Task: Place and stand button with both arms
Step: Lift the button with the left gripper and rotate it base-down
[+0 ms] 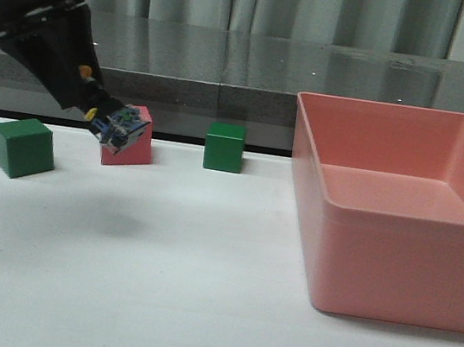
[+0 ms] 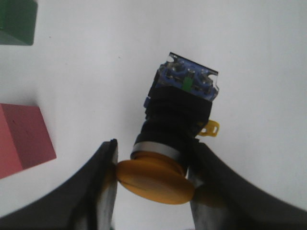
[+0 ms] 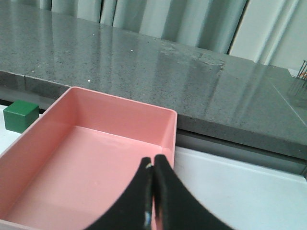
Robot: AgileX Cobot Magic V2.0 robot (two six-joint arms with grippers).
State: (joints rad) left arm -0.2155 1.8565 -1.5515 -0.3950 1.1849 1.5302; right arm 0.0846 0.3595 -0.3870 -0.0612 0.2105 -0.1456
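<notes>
My left gripper [image 1: 92, 113] is shut on the button [image 1: 121, 128] and holds it tilted in the air above the white table, in front of the pink cube [image 1: 134, 143]. In the left wrist view the two fingers pinch the orange mushroom cap [image 2: 156, 180] at its edges; the silver collar, the black body [image 2: 180, 115] and the clear base with blue bits point away from the gripper [image 2: 152, 168]. My right gripper [image 3: 153, 165] is shut and empty above the pink bin [image 3: 43, 139]. It does not show in the front view.
A green cube [image 1: 22, 147] sits at the left, a second green cube [image 1: 224, 146] at the back middle. The large pink bin [image 1: 352, 244] fills the table's right side. A grey counter runs behind the table.
</notes>
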